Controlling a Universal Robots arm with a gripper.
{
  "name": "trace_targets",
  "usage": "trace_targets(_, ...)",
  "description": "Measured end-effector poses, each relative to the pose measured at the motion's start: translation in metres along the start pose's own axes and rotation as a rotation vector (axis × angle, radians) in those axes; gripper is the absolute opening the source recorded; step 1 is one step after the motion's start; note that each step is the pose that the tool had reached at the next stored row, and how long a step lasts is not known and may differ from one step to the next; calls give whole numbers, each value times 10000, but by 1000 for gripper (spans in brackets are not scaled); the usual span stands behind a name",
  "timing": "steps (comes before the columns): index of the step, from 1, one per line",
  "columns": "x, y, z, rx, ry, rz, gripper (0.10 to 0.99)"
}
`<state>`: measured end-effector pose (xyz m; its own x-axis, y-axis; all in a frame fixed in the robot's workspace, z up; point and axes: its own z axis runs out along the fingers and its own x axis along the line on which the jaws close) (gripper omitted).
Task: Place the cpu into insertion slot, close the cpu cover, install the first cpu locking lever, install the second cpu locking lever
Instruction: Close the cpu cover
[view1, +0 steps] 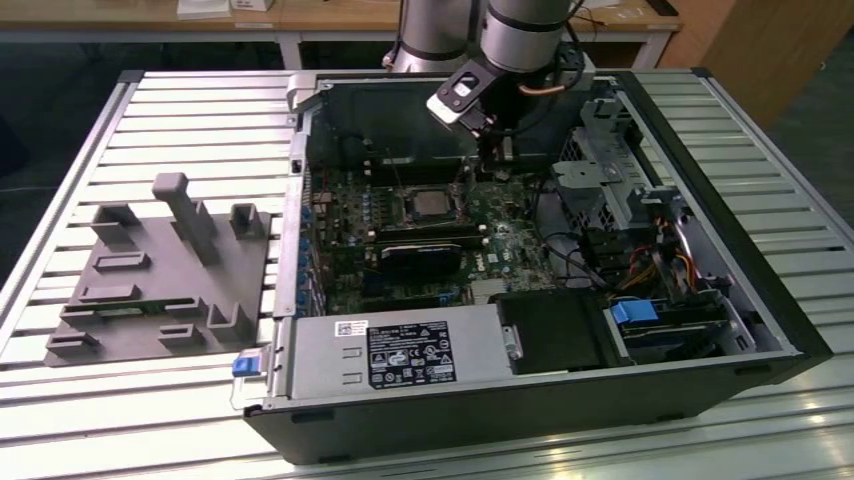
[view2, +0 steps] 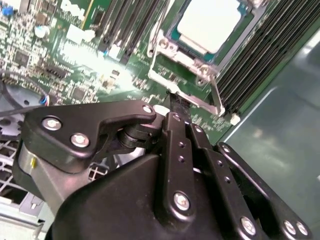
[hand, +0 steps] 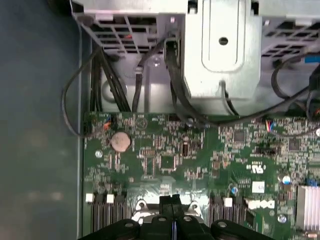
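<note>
Slatted metal table (view1: 747, 100), with a wooden desk (view1: 334, 15) behind it.

Gripper (hand: 172, 201): fingers pressed together, only a hairline seam between them in the first wrist view. Nothing seen held. The tips come down at the edge of the silvery socket frame; touching it or just above, cannot tell.

The cpu (view2: 210, 22) sits flat in its socket just beyond the tips, dull silver top up. The cpu cover (view2: 182, 56) lies down around it as a metal frame. Cannot tell whether the locking levers are latched.

The socket is on a green motherboard (hand: 165, 160), with a coin cell (hand: 120, 141) and black cables (hand: 100, 85) near its edge. The motherboard lies inside an open black computer case (view1: 747, 330). The case also holds a grey power supply (view1: 334, 350) with a white printed label (view1: 407, 362), and a metal drive cage (view1: 601, 170).

A grey moulded fixture (view1: 160, 270) stands on the table at the exterior view's left, apart from the case.

The arm (view1: 521, 30) drops near-vertical into the case, wrist pointing down.
</note>
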<state>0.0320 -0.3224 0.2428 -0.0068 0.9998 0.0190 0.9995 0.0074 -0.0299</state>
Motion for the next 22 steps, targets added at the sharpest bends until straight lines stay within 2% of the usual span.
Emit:
trace_targets(6,1,-118,7,-7,-1,-1,102)
trace_targets(16,2,-206,11,-11,-1,-1,102)
trace_targets(22,2,-305,22,-159,-3,-4,102)
